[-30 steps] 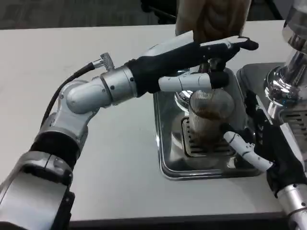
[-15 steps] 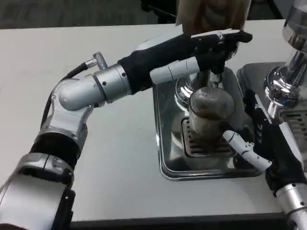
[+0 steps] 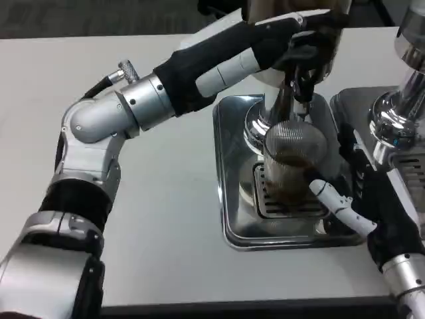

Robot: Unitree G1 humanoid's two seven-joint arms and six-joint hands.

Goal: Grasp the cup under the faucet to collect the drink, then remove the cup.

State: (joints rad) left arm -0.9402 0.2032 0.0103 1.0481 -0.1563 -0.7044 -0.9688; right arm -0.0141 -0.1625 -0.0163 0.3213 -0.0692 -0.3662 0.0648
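- Cup [image 3: 292, 166], ribbed and clear, stood on the grate of the steel drip tray [image 3: 229, 199] directly under the faucet [image 3: 292, 93], dark drink in its lower part
- Right hand [image 3: 362, 199] was at the cup's right side, fingers open
- Left hand [image 3: 292, 40], open, was moving up by the tap
- Filling looked underway; next move likely called for closing the tap, then lifting the cup level
- No legible writing or brand showed

One camera here, up at the robot's head or chest, tilting steeply down over the white worktop [image 3: 166, 166]. It faces forward and sits close in: both forearms enter from the lower corners, and the metal drip tray [image 3: 232, 226] sits right of centre. The far background is cropped, probably floor.
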